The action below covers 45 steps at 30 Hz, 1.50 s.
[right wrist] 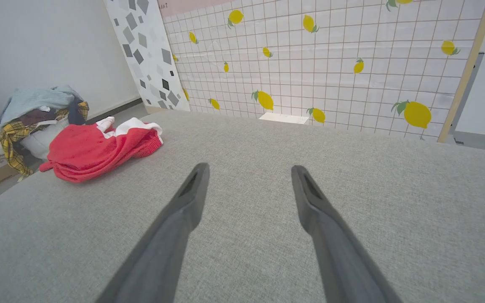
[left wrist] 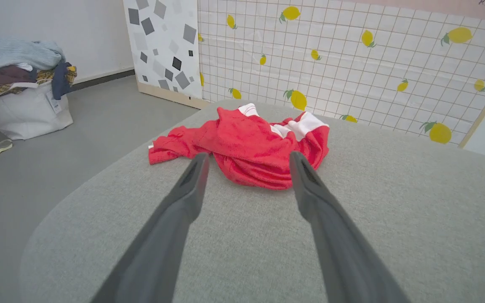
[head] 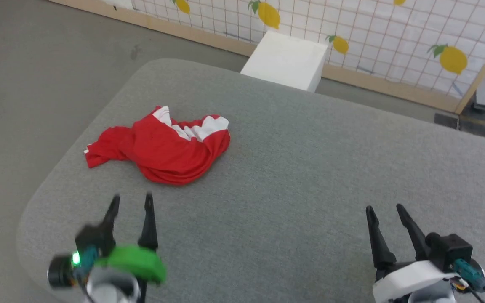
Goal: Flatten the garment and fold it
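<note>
Fingers (head: 150, 219) spread on both arms, garment (head: 166, 151) in a heap

Left gripper (head: 132, 196): fingers wide apart, holding nothing; above table (head: 301, 176), near its front left corner
Right gripper (head: 385, 207): fingers wide apart, holding nothing; above table's front right part
Garment: red with white panels, crumpled; lies on table's left half toward the far edge, apart from both grippers, nearer the left one
Box (head: 286, 59): white; on floor past table's far edge
Basket (left wrist: 23, 111): white, heaped with clothes; on floor off table's left side
</note>
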Tool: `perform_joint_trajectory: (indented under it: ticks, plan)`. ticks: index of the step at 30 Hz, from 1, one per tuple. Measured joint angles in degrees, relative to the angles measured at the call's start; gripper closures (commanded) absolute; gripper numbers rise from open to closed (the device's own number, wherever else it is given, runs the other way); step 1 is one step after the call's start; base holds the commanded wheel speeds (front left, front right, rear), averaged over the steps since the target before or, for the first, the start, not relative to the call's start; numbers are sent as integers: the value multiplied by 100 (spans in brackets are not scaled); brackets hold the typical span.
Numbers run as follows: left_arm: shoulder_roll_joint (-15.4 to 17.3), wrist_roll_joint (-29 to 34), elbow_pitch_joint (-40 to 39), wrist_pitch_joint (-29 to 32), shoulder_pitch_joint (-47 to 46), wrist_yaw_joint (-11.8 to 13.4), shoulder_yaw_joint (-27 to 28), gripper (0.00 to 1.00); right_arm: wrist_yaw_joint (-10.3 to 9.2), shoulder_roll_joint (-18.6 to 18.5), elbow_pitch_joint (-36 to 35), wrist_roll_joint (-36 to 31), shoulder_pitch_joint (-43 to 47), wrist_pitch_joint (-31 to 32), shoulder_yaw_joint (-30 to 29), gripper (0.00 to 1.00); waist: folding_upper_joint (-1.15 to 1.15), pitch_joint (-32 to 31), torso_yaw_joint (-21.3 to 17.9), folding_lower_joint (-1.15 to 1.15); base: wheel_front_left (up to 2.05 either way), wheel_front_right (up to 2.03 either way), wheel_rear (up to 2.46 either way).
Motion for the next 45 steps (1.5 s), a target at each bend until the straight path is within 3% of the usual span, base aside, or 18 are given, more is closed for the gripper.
perform_joint_trajectory:
  ticks: [6,13,17,23,24,25,32,35,36,41,45]
  plan:
    - [241,-580,1026,1174,-1586,-283,282,0,0,0,-344,-303,-266,237,-91,0,0,320,-200,0,0,0,0]
    - [853,-1185,2417,2833,-3100,-501,530,0,0,-1,-789,-534,-470,495,-215,0,0,858,-562,0,0,0,0]
    - [1034,-1379,2991,3427,-3405,-464,678,0,0,-1,-934,-584,-534,555,-283,0,0,1165,-813,0,0,0,0]
    - [1027,-1544,3512,3955,-3451,-420,701,0,0,-1,-1018,-604,-538,561,-322,0,0,1534,-1149,0,0,0,0]
    - [1045,-1549,3528,3966,-3485,-387,709,56,0,-1,-1018,-604,-539,561,-326,0,0,1584,-1195,0,0,0,0]
    - [1095,-1558,3510,3795,-3584,-369,737,100,0,-1,-1016,-602,-546,561,-321,0,0,1692,-1301,0,0,0,0]
    - [1135,-1503,2951,3080,-4007,-579,470,100,0,0,-842,-516,-597,483,-197,0,0,1555,-1361,1,0,0,0]
    - [1179,-1490,2381,2861,-4356,-654,226,100,0,0,-719,-414,-597,416,-149,0,0,1369,-1369,1,0,0,0]
    - [1128,-1561,1723,2829,-4592,-693,-107,100,0,-1,-569,-267,-584,331,-124,0,0,1160,-1409,0,0,0,0]
    - [848,-1929,689,3175,-4608,-698,-879,100,0,0,-354,-54,-498,191,-103,0,0,828,-1560,0,0,0,0]
    - [543,-2262,357,3424,-4161,-698,-1291,100,0,-2,-157,94,-431,101,-132,0,0,667,-1769,0,0,0,0]
